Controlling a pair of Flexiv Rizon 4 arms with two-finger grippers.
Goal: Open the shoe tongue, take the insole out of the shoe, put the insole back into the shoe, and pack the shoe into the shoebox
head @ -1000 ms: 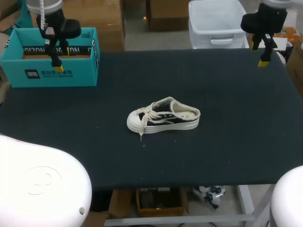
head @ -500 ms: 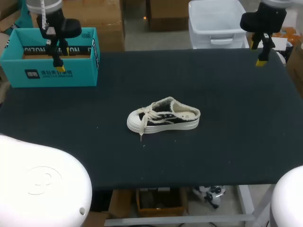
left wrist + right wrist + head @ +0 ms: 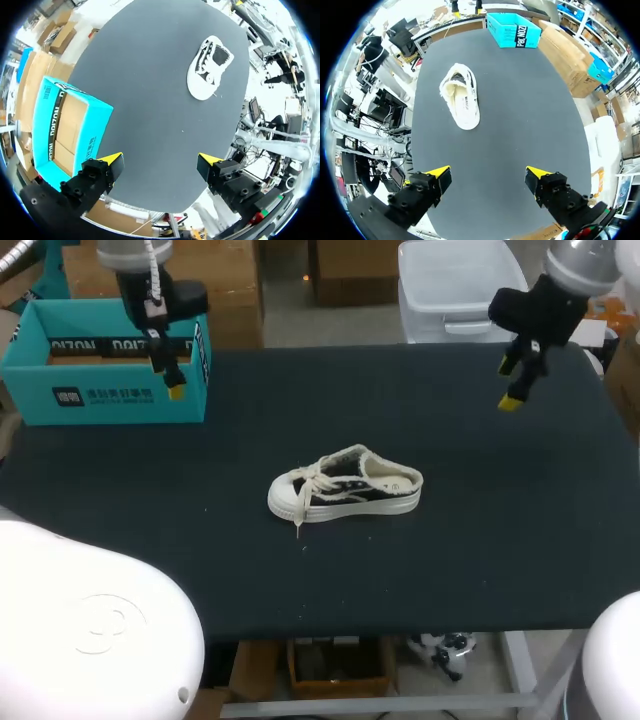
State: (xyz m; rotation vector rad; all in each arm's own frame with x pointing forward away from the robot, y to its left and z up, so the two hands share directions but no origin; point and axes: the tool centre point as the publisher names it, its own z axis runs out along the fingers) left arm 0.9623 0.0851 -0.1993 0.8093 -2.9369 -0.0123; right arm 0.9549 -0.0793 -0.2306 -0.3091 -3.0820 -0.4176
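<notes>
A black and cream shoe (image 3: 346, 485) lies on its sole in the middle of the dark table, toe to the left, laces loose; it also shows far ahead of each gripper (image 3: 209, 66) (image 3: 461, 95). The teal shoebox (image 3: 110, 362) stands open at the table's back left corner (image 3: 65, 132) (image 3: 514, 29). My left gripper (image 3: 166, 375) hangs open above the box's right end. My right gripper (image 3: 518, 380) hangs open over the back right of the table, well away from the shoe. Both grippers (image 3: 160, 164) (image 3: 488, 177) hold nothing.
The dark table top (image 3: 480, 540) spreads wide around the shoe. The box is the only other thing on it.
The left gripper has shifted right, from over the box's middle to its right end. The right gripper has come down and left toward the table. The shoe has not moved.
</notes>
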